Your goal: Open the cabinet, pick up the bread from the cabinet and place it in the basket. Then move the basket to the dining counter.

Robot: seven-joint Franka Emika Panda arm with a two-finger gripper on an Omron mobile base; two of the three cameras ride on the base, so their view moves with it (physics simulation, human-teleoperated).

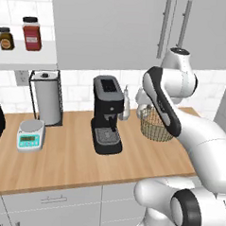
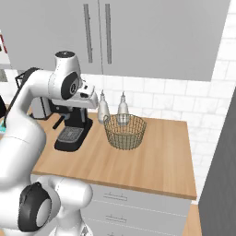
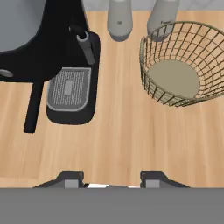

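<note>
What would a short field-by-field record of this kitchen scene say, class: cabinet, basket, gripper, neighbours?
cabinet: doors shut, bar handles side by side
basket: empty, upright on the wood counter
gripper: above bare counter, holding nothing
coffee machine: beside the basket
two bottles: behind the basket, by the tiled wall
bread: hidden
</note>
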